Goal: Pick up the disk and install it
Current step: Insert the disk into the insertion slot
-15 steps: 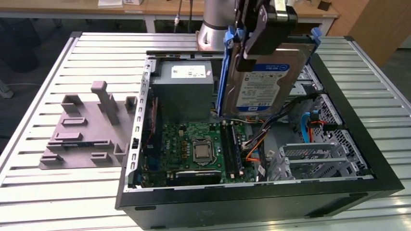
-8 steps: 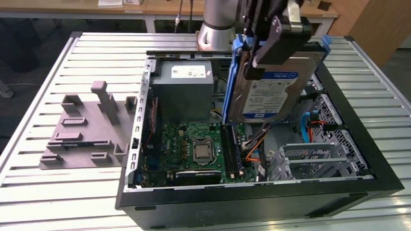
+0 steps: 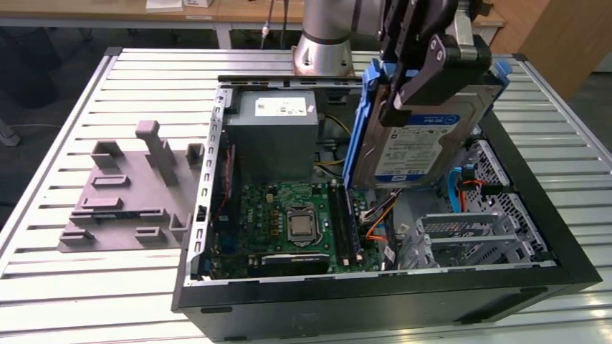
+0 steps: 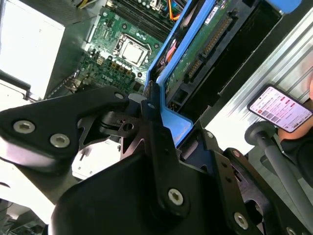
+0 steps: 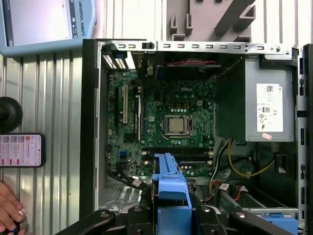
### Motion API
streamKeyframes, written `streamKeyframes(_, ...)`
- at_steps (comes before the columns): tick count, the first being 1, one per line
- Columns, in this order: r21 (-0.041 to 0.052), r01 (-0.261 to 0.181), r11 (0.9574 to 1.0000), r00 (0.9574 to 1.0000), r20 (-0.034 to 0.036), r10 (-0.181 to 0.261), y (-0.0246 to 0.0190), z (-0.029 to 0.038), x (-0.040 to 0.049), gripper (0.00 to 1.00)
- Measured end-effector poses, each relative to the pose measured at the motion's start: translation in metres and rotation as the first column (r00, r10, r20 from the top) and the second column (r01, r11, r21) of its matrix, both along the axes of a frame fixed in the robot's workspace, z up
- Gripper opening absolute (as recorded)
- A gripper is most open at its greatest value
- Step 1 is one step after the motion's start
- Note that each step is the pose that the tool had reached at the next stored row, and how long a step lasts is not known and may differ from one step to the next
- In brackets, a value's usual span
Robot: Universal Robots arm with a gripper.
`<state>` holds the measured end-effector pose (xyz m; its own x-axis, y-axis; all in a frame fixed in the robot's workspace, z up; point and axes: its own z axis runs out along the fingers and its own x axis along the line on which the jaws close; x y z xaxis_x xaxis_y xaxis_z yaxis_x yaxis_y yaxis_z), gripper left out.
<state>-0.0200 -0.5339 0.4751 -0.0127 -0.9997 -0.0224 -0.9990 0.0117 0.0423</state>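
Grips the disk [image 3: 421, 147] tight in the hand [image 3: 418, 89], seemingly by its blue carrier. Hangs it upright at upper right of the exterior view, above the open case [image 3: 383, 304], apart from the drive cage [image 3: 483, 229] at lower right. Best to hold it square to the cage, clear of the orange cables [image 3: 379, 212].

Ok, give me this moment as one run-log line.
gripper: shut on disk | disk pose: near upright, in blue carrier, over open computer case | install: not yet seated
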Motion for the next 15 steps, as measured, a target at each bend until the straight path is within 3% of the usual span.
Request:
streamKeyframes(2,0.0002,0.0,1.0,1.0,0.0001,0.0,-0.0016,-0.0005,-0.0001,0.36)
streamKeyframes(15,0.0,0.0,1.0,1.0,0.0,0.0,-0.002,-0.0006,0.0,0.36)
